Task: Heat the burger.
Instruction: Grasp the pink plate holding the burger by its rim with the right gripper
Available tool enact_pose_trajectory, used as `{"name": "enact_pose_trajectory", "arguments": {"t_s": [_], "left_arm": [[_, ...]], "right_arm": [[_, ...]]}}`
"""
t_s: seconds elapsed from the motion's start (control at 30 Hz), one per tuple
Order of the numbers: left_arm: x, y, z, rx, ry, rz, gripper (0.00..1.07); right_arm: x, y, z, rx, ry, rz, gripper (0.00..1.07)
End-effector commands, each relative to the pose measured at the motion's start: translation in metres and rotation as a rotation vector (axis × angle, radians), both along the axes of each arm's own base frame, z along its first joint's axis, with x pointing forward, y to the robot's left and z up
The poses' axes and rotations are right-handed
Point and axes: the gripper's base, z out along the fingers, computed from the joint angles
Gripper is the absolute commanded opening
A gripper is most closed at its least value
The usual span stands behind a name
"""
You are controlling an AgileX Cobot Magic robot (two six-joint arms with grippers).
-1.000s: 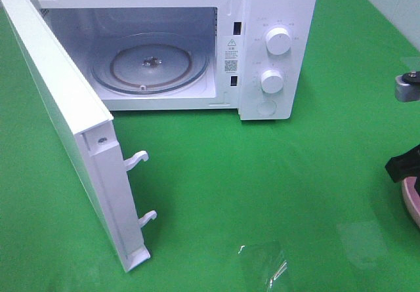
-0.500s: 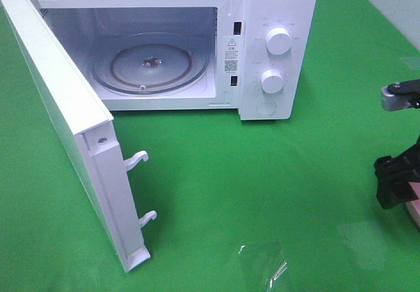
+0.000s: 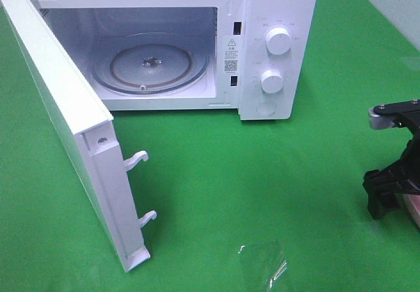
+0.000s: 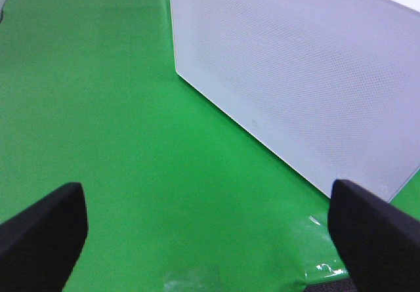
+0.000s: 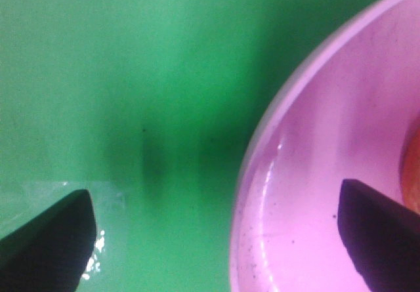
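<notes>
Straddling pink plate (image 5: 308, 193) rim, right claw (image 5: 213, 236) apart; left claw (image 4: 209, 233) apart; burger (image 5: 412, 167) sliver only, axis untellable.

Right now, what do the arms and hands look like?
Left hand: two matte black fingers with blunt, rounded tips. Right hand: same black fingers. From the high camera its body is black and angular, with a silver-grey bracket above. No cables or markings visible.

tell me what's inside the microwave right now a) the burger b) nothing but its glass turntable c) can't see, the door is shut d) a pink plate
b: the door of the microwave stands wide open, and only the glass turntable shows inside the cavity.
</notes>
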Motion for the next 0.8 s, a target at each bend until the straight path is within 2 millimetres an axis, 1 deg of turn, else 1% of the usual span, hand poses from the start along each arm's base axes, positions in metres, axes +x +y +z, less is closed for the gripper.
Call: {"name": "enact_pose_trajectory", "arguments": {"t_s": [0.03,0.07,0.1,0.13,0.17,0.23,0.37,0.43,0.47,0.5,0.53,0.57,0.6,0.63,0.67,0.7,0.73,0.77,0.8], "left_arm": [[0.0,0.0,0.0,-0.01,-0.009,0.001,0.91],[0.0,0.0,0.0,-0.01,-0.009,0.001,0.91],[0.0,0.0,0.0,-0.01,-0.009,0.001,0.91],[0.0,0.0,0.0,-0.01,-0.009,0.001,0.91],[0.0,0.0,0.0,-0.01,-0.009,0.001,0.91],[0.0,0.0,0.0,-0.01,-0.009,0.001,0.91],[0.0,0.0,0.0,-0.01,-0.009,0.001,0.91],[0.0,0.0,0.0,-0.01,-0.009,0.001,0.91],[0.0,0.0,0.0,-0.01,-0.009,0.001,0.91],[0.0,0.0,0.0,-0.01,-0.009,0.001,0.91],[0.0,0.0,0.0,-0.01,-0.009,0.001,0.91],[0.0,0.0,0.0,-0.01,-0.009,0.001,0.91],[0.0,0.0,0.0,-0.01,-0.009,0.001,0.91],[0.0,0.0,0.0,-0.01,-0.009,0.001,0.91],[0.0,0.0,0.0,-0.01,-0.009,0.001,0.91],[0.0,0.0,0.0,-0.01,-0.009,0.001,0.91],[0.0,0.0,0.0,-0.01,-0.009,0.001,0.91],[0.0,0.0,0.0,-0.01,-0.009,0.001,0.91],[0.0,0.0,0.0,-0.01,-0.009,0.001,0.91]], "right_arm": [[0.003,-0.002,-0.004,-0.01,-0.012,0.018,0.93],[0.003,-0.002,-0.004,-0.01,-0.012,0.018,0.93],[0.004,-0.005,-0.01,-0.007,0.001,0.004,0.92],[0.004,-0.005,-0.01,-0.007,0.001,0.004,0.92],[0.005,-0.004,-0.015,-0.007,0.018,0.001,0.92],[0.005,-0.004,-0.019,-0.006,0.024,0.002,0.92],[0.006,-0.004,-0.021,-0.008,0.028,0.008,0.9],[0.006,-0.004,-0.021,-0.011,0.02,0.016,0.88],[0.007,-0.005,-0.021,-0.014,0.016,0.023,0.84],[0.007,-0.005,-0.021,-0.014,0.016,0.023,0.84],[0.007,-0.005,-0.021,-0.02,0.018,0.024,0.76],[0.007,-0.005,-0.021,-0.02,0.018,0.024,0.76],[0.007,-0.005,-0.021,-0.023,0.018,0.021,0.66],[0.007,-0.005,-0.021,-0.023,0.018,0.021,0.66],[0.007,-0.005,-0.02,-0.023,0.018,0.017,0.61],[0.007,-0.005,-0.02,-0.023,0.018,0.017,0.61],[0.007,-0.007,-0.02,-0.035,0.015,0.013,0.44],[0.007,-0.007,-0.02,-0.035,0.015,0.013,0.44],[0.007,-0.007,-0.02,-0.039,0.014,0.009,0.38]]}}
